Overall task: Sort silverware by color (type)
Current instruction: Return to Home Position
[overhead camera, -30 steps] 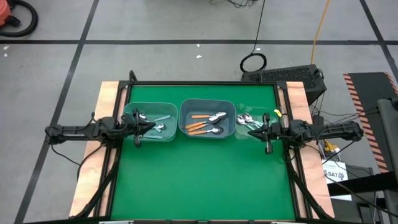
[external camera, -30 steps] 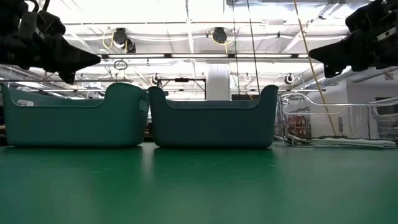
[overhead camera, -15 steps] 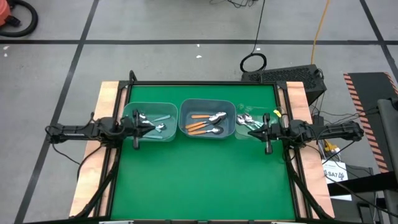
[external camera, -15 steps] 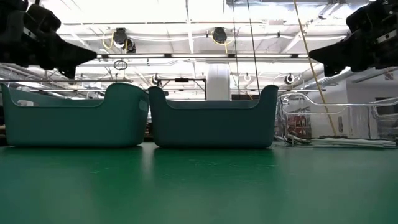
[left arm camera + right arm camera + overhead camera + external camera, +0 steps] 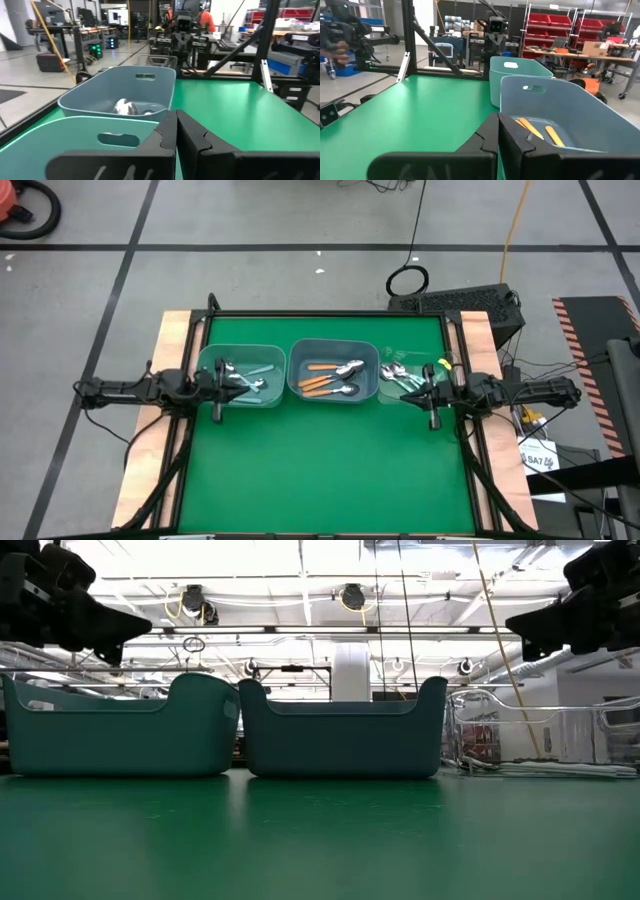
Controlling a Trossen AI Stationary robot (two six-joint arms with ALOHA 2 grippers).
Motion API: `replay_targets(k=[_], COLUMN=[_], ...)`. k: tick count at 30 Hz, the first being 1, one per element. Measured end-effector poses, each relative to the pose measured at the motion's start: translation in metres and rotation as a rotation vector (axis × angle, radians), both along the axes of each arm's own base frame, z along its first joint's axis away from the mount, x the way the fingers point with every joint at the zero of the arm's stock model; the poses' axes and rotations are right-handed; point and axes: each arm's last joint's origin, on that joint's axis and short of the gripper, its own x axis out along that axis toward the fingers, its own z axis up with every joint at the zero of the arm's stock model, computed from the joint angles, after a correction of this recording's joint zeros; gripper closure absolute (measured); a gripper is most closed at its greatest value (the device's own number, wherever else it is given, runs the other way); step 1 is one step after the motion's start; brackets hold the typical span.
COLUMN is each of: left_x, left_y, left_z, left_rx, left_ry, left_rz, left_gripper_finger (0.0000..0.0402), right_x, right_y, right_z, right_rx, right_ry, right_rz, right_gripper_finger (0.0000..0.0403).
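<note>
Left gripper, right gripper: apparently closed.

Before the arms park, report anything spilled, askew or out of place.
Nothing stands out. The left bin, middle bin and clear bin stand upright; orange spoons lie in the middle one, other spoons in the outer two. Left gripper and right gripper are shut, empty.

A teal-green plastic bin, a blue-grey bin and a clear bin stand close-set across the far half of the green table mat; the near half lies open. The left gripper and right gripper overhang the outer bins.
</note>
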Motion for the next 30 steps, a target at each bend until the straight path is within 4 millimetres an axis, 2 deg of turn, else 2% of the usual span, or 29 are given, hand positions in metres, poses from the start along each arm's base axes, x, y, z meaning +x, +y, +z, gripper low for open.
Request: replay_targets(k=[30], left_x=[-0.0001], left_y=[-0.0013], left_z=[-0.0003], left_rx=[0.063], left_ry=[0.004], left_rz=[0.004], left_gripper_finger=[0.0401], right_x=[-0.0021], right_y=[0.0004], right_z=[-0.0039], right_rx=[-0.077], right_ry=[0.028], right_rz=[0.022], right_gripper_finger=[0.0403])
